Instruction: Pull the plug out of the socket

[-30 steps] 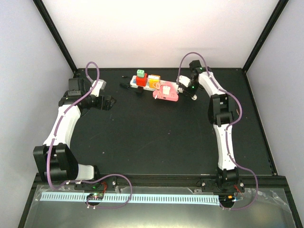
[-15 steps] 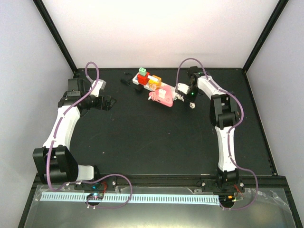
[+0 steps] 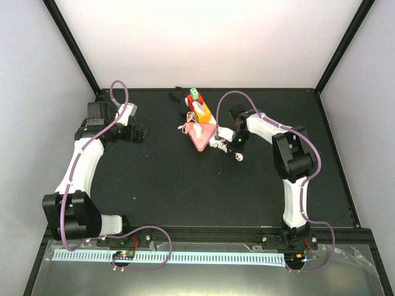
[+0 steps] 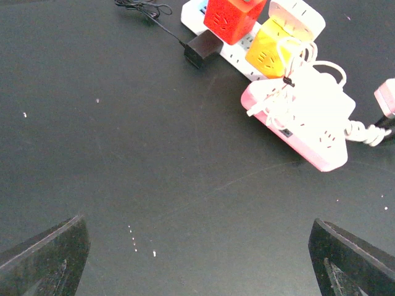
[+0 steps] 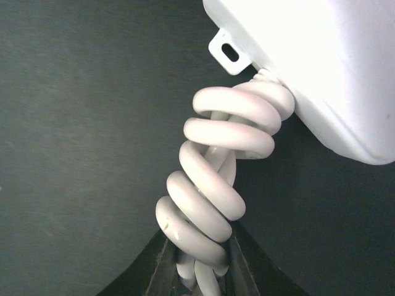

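The socket (image 4: 244, 58), a white power strip, lies at the far middle of the table with a red block (image 4: 229, 20) and a yellow block (image 4: 271, 50) standing on it. A black plug (image 4: 201, 48) with a thin black cord sits at the strip's edge beside the red block. A pink-edged strip (image 3: 199, 135) lies against them. My right gripper (image 5: 199, 262) is shut on the power strip's thick twisted white cord (image 5: 213, 185). In the overhead view the right gripper (image 3: 234, 143) is just right of the pink-edged strip. The left gripper (image 4: 197, 246) is open over bare table, well short of the strips.
A green block (image 3: 195, 94) stands at the far end of the row. A thin tied white cord bundle (image 4: 290, 83) rests on the pink-edged strip. The table's back wall is close behind the strips. The left arm (image 3: 86, 154) stands at the table's left side.
My right gripper has shut on the twisted cord and drawn it left and nearer. The whole cluster of strips has swung round with it. The left arm has not moved.
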